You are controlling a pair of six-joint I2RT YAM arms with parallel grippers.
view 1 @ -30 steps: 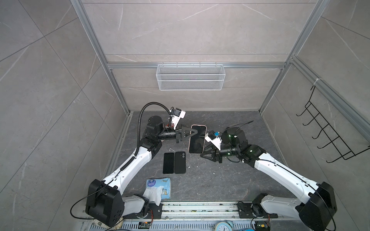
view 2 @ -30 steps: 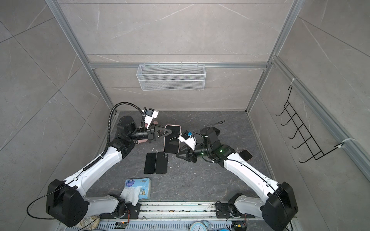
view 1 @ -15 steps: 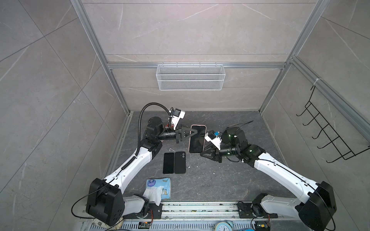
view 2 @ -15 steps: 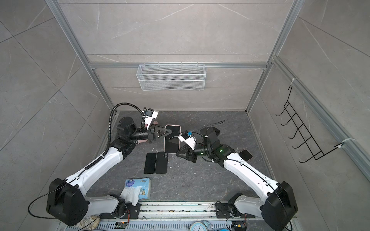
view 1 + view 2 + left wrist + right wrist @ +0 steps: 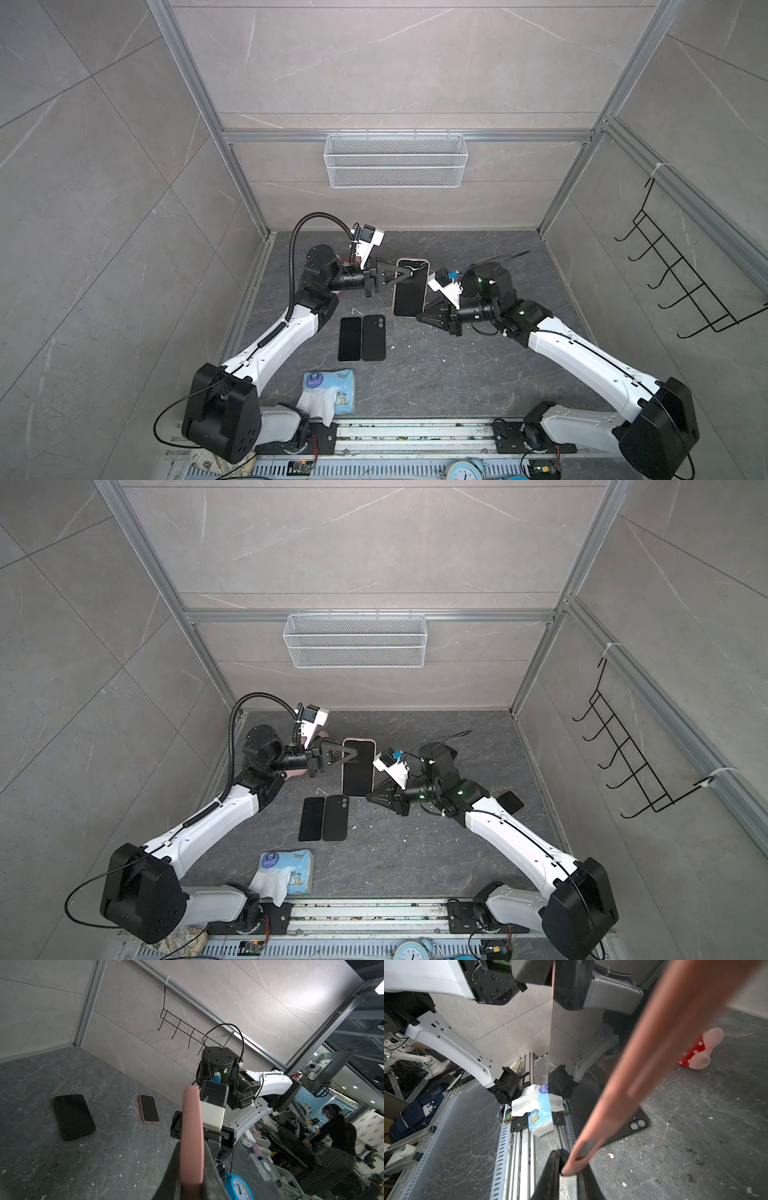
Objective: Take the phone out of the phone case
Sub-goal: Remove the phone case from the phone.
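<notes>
The phone [image 5: 410, 293] [image 5: 357, 771] shows its dark screen inside a pink phone case [image 5: 192, 1136] [image 5: 633, 1064], held upright above the table in both top views. My left gripper [image 5: 405, 272] [image 5: 353, 754] [image 5: 192, 1167] is shut on the case's upper left edge, with one finger on each face. My right gripper [image 5: 419, 318] [image 5: 370, 799] [image 5: 569, 1169] is at the lower right corner, its two fingers pressed on either side of the case's rim.
Two black slabs lie side by side on the table, one screen-up [image 5: 350, 338], one showing a camera cutout [image 5: 373, 337]. A tissue pack [image 5: 330, 392] sits near the front rail. Another pink-cased phone [image 5: 510, 802] lies behind the right arm. A pink and red toy [image 5: 697, 1051] lies under the left arm.
The right gripper's fingers have narrowed onto the lower corner of the pink case. The left gripper and the phone have stayed put.
</notes>
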